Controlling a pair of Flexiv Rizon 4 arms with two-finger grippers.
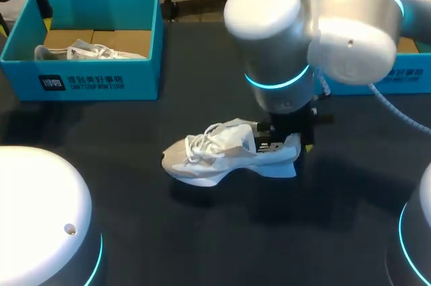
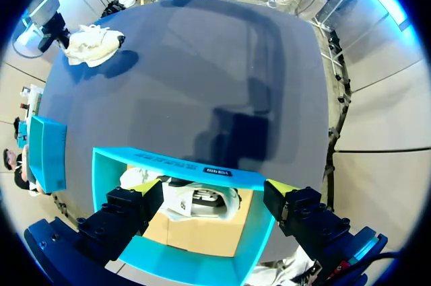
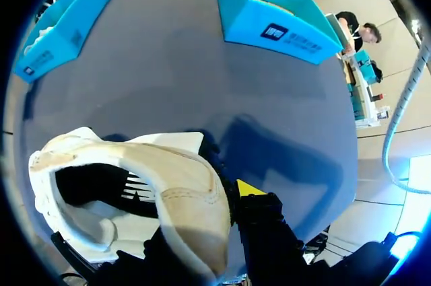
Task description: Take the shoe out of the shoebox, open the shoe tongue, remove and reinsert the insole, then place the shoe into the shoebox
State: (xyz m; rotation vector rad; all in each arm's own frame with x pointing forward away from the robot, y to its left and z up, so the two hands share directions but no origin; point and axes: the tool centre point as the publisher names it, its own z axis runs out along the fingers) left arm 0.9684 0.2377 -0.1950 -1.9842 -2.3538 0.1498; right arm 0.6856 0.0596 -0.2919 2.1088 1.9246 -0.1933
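Observation:
A white and beige shoe (image 1: 229, 155) is held in the air above the middle of the dark table, toe towards the left. My right gripper (image 1: 291, 136) stands at its heel. In the right wrist view that gripper (image 3: 205, 229) is shut on the heel collar of the shoe (image 3: 135, 185), with one yellow-tipped finger (image 3: 249, 188) outside the wall and the other hidden inside. My left gripper (image 2: 214, 195) hangs open above the left blue shoebox (image 2: 178, 165), which holds another white shoe (image 2: 202, 202). The insole is not visible.
The left shoebox (image 1: 101, 81) stands at the table's back left. A second blue shoebox (image 1: 411, 74) stands at the back right, mostly hidden behind my right arm. My arms' white bases (image 1: 40, 212) fill the front corners.

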